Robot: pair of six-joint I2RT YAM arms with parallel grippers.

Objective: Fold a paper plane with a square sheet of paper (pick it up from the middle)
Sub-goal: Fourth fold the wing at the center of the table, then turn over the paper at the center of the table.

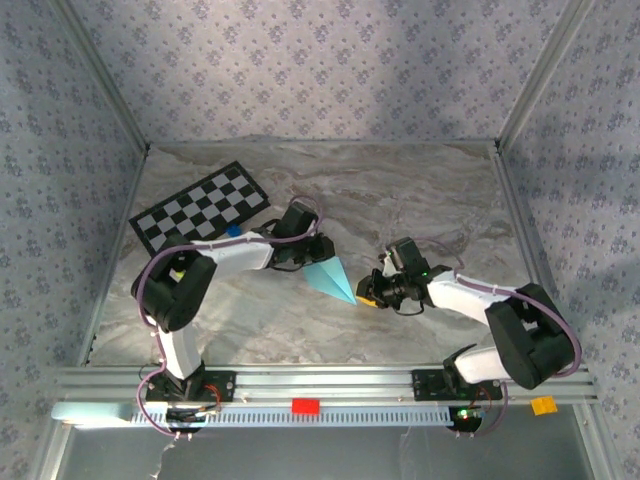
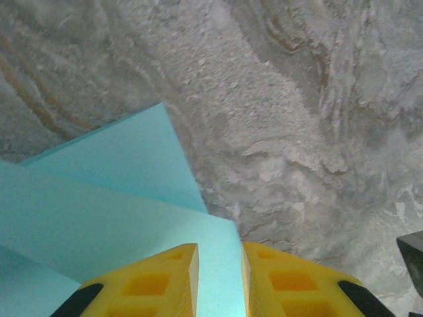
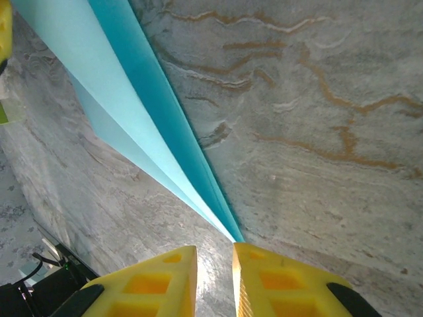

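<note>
Left wrist view: left gripper [image 2: 218, 281] straddles the paper plane [image 2: 112, 205]; right gripper [image 3: 215, 281] parted at its tip.

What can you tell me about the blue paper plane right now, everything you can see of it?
The paper plane is thin light sky-blue paper folded into a layered pointed dart. It sits mid-table, tip aimed at the right gripper, whose jaws stand slightly apart just at the tip. The left gripper straddles its wide end, paper between the yellow fingers.

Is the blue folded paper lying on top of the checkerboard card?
No, the folded paper lies on the bare marbled table, apart from the checkerboard card at the far left.
</note>
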